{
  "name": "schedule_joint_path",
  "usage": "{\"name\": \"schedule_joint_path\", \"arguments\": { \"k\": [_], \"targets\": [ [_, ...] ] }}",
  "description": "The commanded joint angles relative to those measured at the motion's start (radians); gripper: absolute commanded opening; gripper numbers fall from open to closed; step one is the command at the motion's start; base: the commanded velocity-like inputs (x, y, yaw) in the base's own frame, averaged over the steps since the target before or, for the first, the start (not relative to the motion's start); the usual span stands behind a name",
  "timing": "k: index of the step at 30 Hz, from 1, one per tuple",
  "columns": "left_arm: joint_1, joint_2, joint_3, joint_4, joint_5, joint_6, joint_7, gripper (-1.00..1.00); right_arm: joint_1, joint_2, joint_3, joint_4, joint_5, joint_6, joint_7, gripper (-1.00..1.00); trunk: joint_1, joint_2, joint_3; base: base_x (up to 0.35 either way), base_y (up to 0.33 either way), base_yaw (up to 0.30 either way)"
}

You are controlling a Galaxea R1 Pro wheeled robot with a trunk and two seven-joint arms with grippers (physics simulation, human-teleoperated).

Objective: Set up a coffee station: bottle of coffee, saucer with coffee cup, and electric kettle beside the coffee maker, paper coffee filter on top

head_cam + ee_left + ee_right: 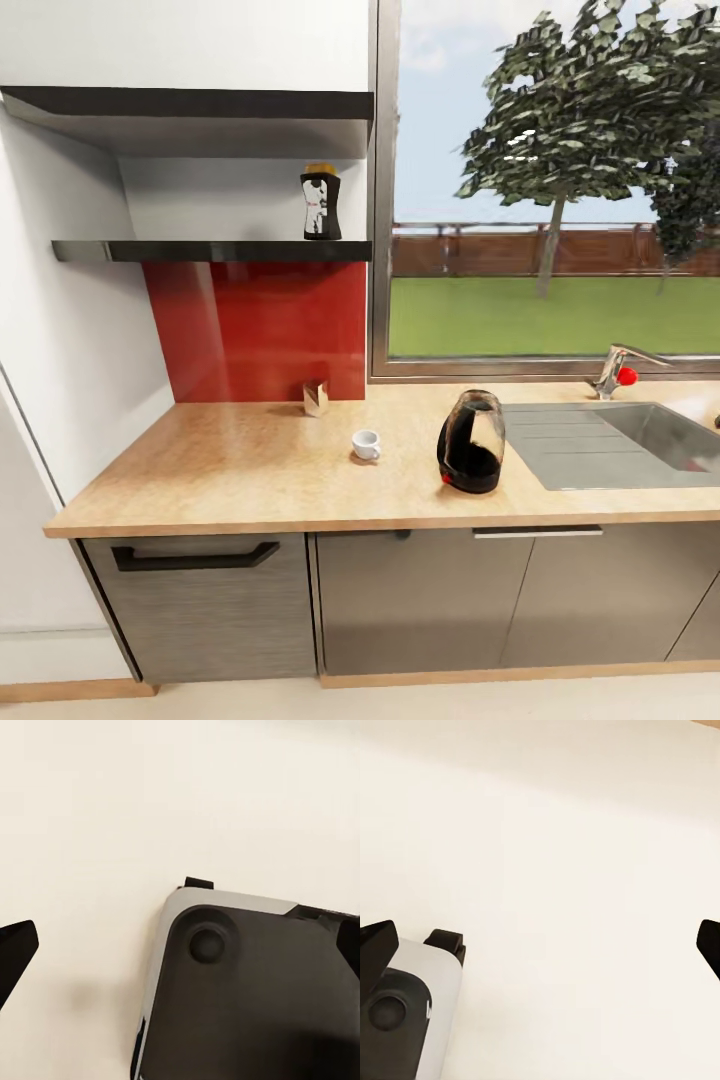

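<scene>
Jar (321,203) on shelf (215,250), upper centre; cup (366,444) and kettle (471,441) on worktop (250,470). Both hands spread, empty. Next: reach up for jar.

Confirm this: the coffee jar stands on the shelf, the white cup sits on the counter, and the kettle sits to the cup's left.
Wrong on one point. In the head view the kettle sits to the right of the cup, between it and the sink. The jar does stand on the shelf, and the cup is on the counter.

left tool (180,945): fingers spread, nothing between | right tool (544,945): fingers spread, nothing between
</scene>
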Motion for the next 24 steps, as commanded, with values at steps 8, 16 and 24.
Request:
{"name": "schedule_joint_path", "arguments": {
  "k": [8, 16, 24],
  "targets": [
    [0.001, 0.014, -0.005, -0.058, 0.012, -0.001, -0.003, 1.0, -0.002, 0.001, 0.006, 0.004, -0.01, -0.006, 0.008, 1.0, 0.0, -0.001, -0.001, 0.0, 0.0, 0.0],
    [0.001, 0.11, -0.001, -0.586, 0.014, 0.312, -0.291, 1.0, -0.002, 0.001, 0.006, 0.004, -0.011, -0.008, 0.003, 1.0, 0.0, -0.001, -0.001, 0.0, 0.0, 0.0],
    [0.001, 0.098, -0.016, -1.271, 0.02, 0.855, -0.612, 1.0, -0.002, 0.001, 0.006, 0.004, -0.012, -0.01, 0.002, 1.0, 0.0, -0.001, -0.001, 0.0, 0.0, 0.0]
  ]
}}
